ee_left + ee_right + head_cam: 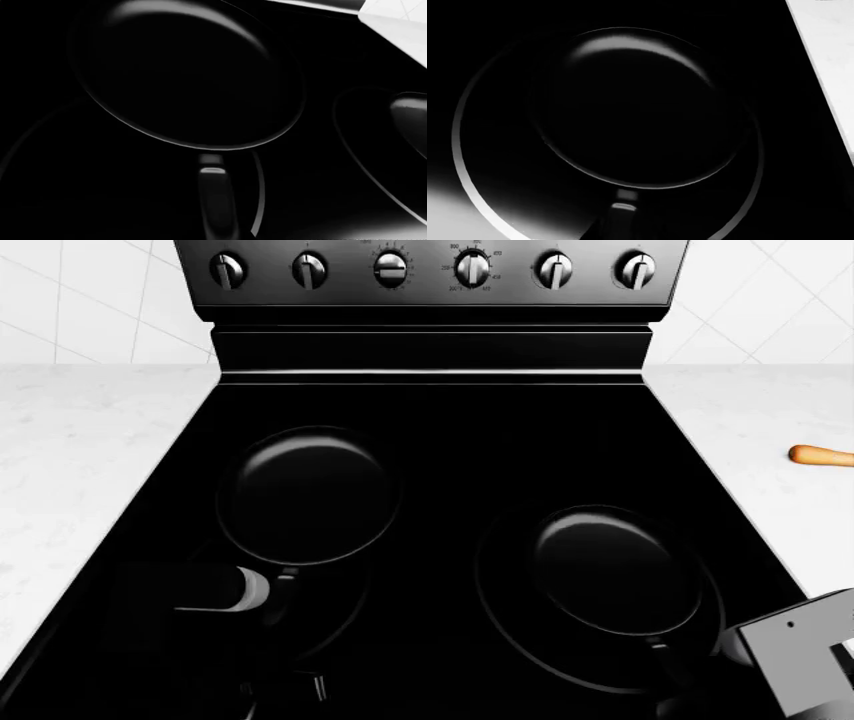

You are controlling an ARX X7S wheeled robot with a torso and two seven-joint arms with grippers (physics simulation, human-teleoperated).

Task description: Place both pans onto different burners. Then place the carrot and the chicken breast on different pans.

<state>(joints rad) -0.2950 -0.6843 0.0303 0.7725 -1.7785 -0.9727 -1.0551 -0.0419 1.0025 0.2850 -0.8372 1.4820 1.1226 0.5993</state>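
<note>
Carrot (822,455) cut by frame edge (head cam); both tools in view.

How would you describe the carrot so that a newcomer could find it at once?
Start at the black cooktop and move to the white counter on its right. The carrot lies there at the picture's right edge, partly cut off. It is the only orange thing in view; both pans are black.
</note>
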